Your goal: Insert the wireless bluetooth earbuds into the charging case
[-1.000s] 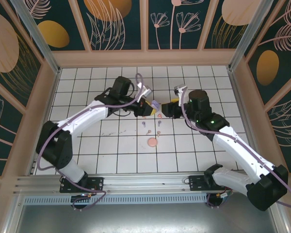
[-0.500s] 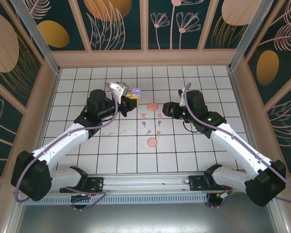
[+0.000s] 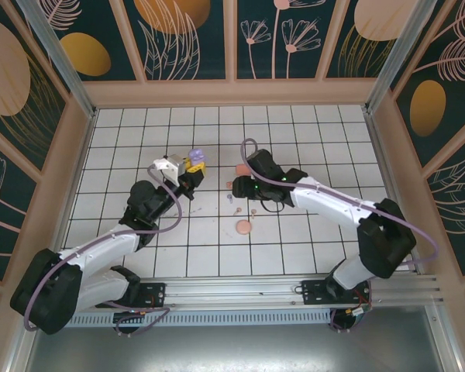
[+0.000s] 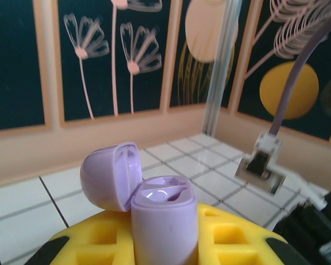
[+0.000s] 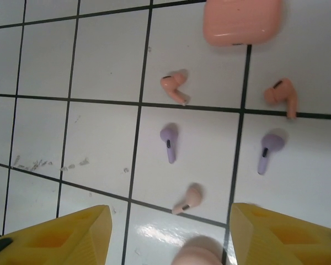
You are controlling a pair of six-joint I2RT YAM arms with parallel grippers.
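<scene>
Right fingers (image 5: 66, 234) swung left over earbuds (image 5: 169, 142), apart; left fingers (image 4: 83, 243) retracted, clamped on purple case (image 4: 164, 221).

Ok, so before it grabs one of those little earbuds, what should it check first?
1. Lid of the purple case open: ok.
2. The left gripper shut on the case: ok.
3. Sockets in the case empty: ok, as far as the left wrist view shows.
4. The right gripper open: ok.
5. The purple buds lying free on the tiles: ok.
6. The right gripper lined up on a purple bud: not ok; a pink bud lies nearest to it.
</scene>
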